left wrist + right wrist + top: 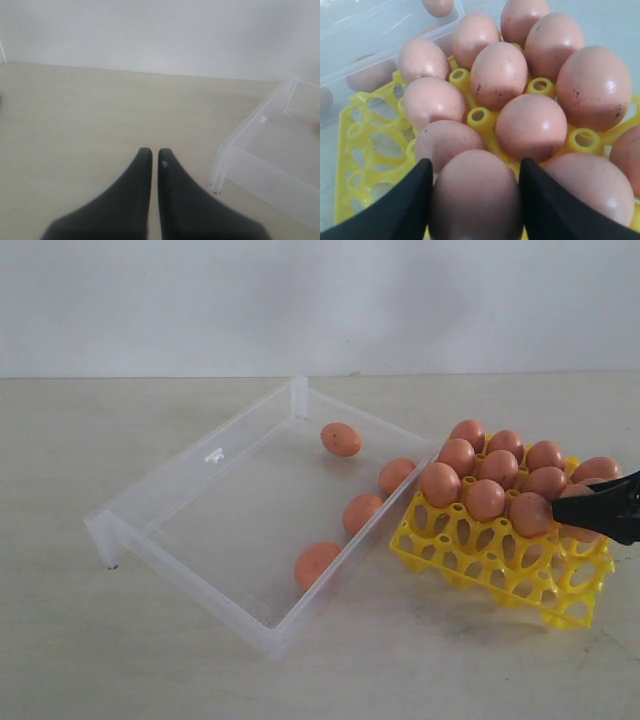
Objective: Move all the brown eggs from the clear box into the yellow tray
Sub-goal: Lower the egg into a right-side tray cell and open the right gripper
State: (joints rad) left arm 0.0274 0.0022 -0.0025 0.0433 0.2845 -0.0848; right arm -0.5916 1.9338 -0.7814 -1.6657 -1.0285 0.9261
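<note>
The yellow tray (470,550) stands right of the clear box (200,455) and holds several brown eggs, such as one in its far row (530,513). Several more brown eggs lie loose in the box, one at its far end (341,439) and one at its near end (317,565). My right gripper (560,510) reaches in from the right edge, low over the tray's right side. It is opening around a brown egg (476,195), with a black finger (415,200) on each side. My left gripper (151,152) is shut and empty over bare table, left of the box (270,150).
The box and tray sit on a pale tabletop (100,660) in front of a white wall. The tray's front cells (560,585) hold nothing. The box's left corner leg (216,189) stands well ahead of my left gripper, off to its right.
</note>
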